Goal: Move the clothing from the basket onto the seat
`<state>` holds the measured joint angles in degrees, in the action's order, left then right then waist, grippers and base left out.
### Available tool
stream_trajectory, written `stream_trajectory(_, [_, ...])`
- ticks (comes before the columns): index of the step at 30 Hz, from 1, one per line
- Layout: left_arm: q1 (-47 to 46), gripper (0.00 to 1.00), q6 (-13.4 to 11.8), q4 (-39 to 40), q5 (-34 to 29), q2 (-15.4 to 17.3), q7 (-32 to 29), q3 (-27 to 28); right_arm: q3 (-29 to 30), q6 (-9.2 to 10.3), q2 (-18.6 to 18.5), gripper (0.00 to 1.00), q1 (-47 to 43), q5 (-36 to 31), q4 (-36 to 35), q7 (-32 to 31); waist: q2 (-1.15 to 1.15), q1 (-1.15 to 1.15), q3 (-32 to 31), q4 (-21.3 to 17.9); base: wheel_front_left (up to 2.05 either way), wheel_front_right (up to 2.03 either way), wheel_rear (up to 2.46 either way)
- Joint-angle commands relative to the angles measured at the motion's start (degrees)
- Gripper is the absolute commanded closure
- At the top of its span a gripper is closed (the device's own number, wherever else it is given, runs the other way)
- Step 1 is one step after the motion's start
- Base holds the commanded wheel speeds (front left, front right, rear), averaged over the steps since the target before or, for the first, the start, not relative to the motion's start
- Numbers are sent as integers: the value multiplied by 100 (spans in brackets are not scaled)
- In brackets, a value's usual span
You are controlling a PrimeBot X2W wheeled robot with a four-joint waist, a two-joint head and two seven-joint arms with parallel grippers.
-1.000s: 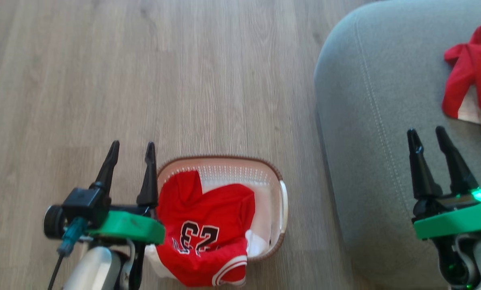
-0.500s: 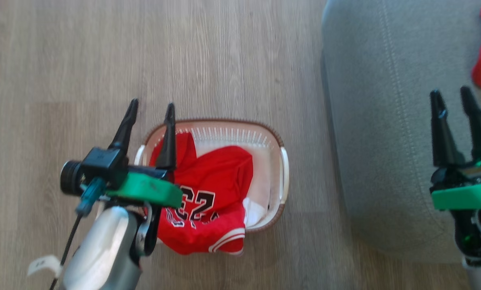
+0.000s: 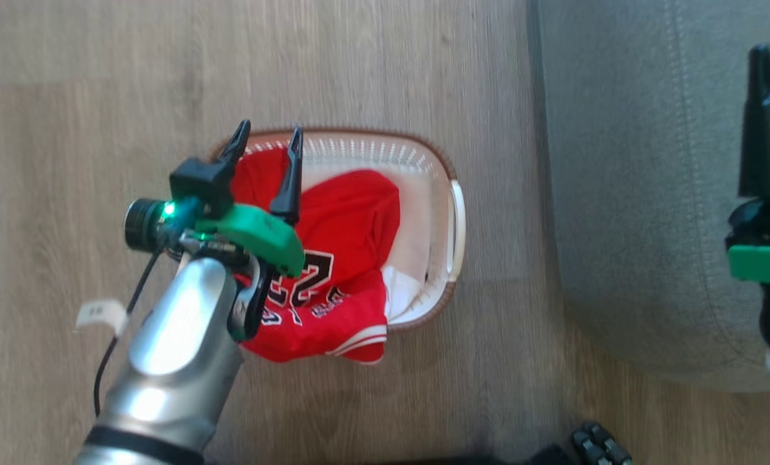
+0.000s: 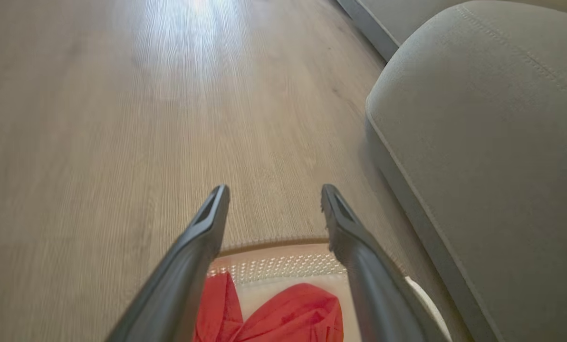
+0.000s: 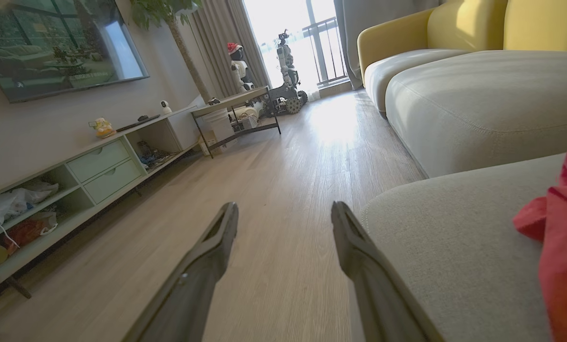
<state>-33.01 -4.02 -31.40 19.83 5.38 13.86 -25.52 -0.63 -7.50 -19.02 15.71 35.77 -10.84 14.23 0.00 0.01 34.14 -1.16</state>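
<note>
Both arms' jaws gape apart; jersey (image 3: 352, 213) in the basket (image 3: 372, 152) looks soft, light, so I'd pinch a bunched fold mid-chest.

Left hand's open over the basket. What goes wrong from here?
One finger of the left hand sits over the basket rim; descending, it may strike it. The red jersey drapes over the near rim; lifting could drag the basket. The white piece beside it may stay behind.
</note>
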Motion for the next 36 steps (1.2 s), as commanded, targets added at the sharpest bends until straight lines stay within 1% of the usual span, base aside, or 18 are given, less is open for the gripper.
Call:
stream_trajectory(1, [-104,0,30,-50,80,35,-33,120,-55,1,-147,0,10,-50,-235,44,0,-1,262,-84,0,0,0])
stream_trajectory(11, [-970,0,353,-1891,309,-181,-206,-73,-79,1,-145,0,327,-75,-609,71,0,-1,917,-246,0,0,0])
stream_trajectory(16, [-1362,0,456,-2734,405,-230,-437,-230,-127,1,-90,0,483,-81,-828,74,0,-1,1254,-353,0,0,0])
stream_trajectory(22, [-1812,0,506,-3544,610,-245,-723,-249,-275,1,-69,0,728,-79,-1081,75,0,-1,1644,-532,0,0,0])
stream_trajectory(25, [-2016,0,475,-3825,587,-247,-823,-327,-313,1,-37,0,882,-76,-1159,76,0,-1,1830,-657,0,0,0])
stream_trajectory(28, [-2131,0,439,-3944,587,-245,-874,-344,-341,1,-13,0,946,-80,-1212,76,0,-1,1932,-729,0,0,0])
stream_trajectory(31, [-2318,0,240,-4089,589,-122,-884,-324,-366,1,25,0,1023,-107,-1278,76,0,-1,2089,-842,0,0,0])
stream_trajectory(33, [-2365,0,64,-4144,598,-75,-977,-309,-373,1,48,0,1042,-119,-1293,76,0,-1,2133,-880,0,0,0])
stream_trajectory(34, [-2365,0,64,-4144,598,-75,-977,-309,-373,1,48,0,1042,-119,-1293,76,0,-1,2133,-880,0,0,0])
stream_trajectory(36, [-2388,0,-68,-4179,609,-28,-1065,-299,-389,1,70,0,1050,-135,-1305,76,0,-1,2155,-906,0,0,0])
